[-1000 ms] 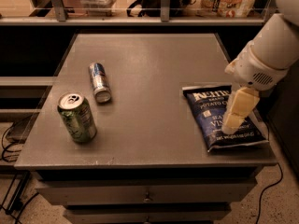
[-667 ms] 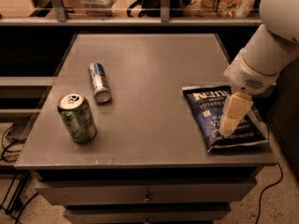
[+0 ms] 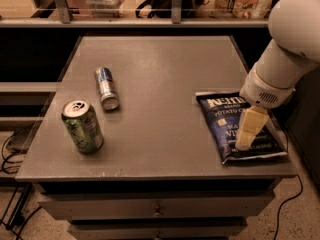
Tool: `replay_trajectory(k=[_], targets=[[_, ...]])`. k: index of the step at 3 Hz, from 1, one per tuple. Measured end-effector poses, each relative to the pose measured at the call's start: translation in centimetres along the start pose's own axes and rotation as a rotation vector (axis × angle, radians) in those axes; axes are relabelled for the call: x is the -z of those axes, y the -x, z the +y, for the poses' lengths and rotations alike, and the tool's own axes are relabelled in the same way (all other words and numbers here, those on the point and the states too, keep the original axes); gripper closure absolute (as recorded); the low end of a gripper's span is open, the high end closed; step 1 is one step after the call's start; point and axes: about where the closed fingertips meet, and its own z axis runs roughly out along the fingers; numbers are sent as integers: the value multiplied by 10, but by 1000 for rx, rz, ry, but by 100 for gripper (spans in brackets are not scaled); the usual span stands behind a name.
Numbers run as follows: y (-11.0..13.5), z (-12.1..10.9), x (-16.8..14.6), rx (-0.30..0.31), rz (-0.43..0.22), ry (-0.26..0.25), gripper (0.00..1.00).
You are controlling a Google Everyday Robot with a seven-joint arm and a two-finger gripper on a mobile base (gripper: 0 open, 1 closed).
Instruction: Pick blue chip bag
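**End effector over blue chip bag; grasp not confirmed**

The blue chip bag [image 3: 223, 120] is seen lying flat at the right front corner of the table [image 3: 170, 69], with its lower edge close to the front rim. The end effector [image 3: 245, 140] is held tip-down over the bag's right half, at or just above the foil. Contact cannot be confirmed, and whether the gripper is released or clenched cannot be told from this view.

The step in hand is judged to be the grasp of the bag. Little is offered for a pinch by flat foil, so a raised crinkle or the sealed edge is best taken. Pressure should be kept light so the bag is not pushed off the near rim.

An upright green can [image 3: 82, 126] and a slim blue-and-silver can [image 3: 106, 88] on its side are noted well apart at the left, and need not be disturbed.
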Motion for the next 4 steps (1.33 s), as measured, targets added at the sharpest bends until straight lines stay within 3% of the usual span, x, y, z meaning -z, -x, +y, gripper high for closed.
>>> replay_trajectory(k=[2,3,4], targets=[[5,13,16,23,-34,10,65],[13,19,41,60,-59,-19,87],[28,19,81,114,-116,-58,100]])
